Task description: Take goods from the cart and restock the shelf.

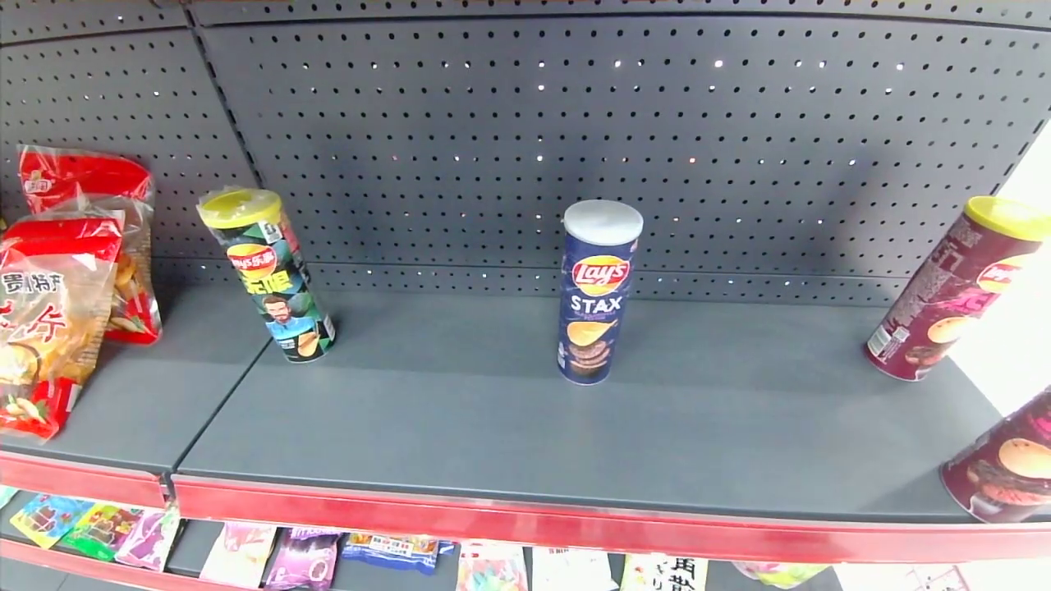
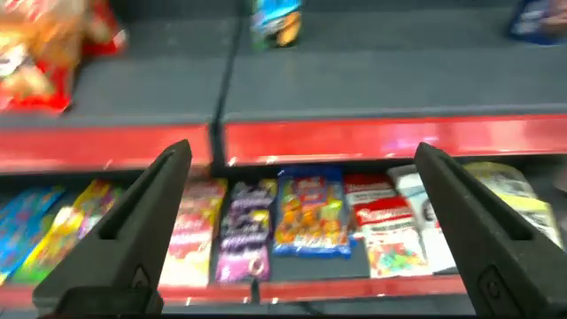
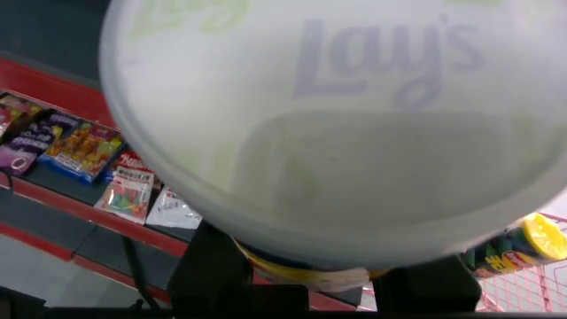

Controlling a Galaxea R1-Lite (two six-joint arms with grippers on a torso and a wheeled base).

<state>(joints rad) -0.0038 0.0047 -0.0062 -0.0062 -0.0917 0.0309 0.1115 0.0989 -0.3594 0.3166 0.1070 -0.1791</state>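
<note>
A grey shelf (image 1: 460,419) with a red front edge carries upright chip cans: a blue one (image 1: 595,295) in the middle, a green one with a yellow lid (image 1: 271,279) to the left, and two maroon ones (image 1: 952,295) (image 1: 1006,468) at the right. My right gripper (image 3: 319,276) is shut on another chip can (image 3: 337,124), whose pale translucent lid faces the camera. My left gripper (image 2: 302,148) is open with nothing between its fingers. It sits well back from the shelf's red edge (image 2: 354,142).
Red snack bags (image 1: 49,320) stand at the shelf's left end. Small candy bags (image 1: 394,550) (image 2: 306,213) line the lower shelf. Behind the held can, a yellow-lidded can (image 3: 523,248) lies by red wire bars (image 3: 545,288). Bare shelf lies between the cans.
</note>
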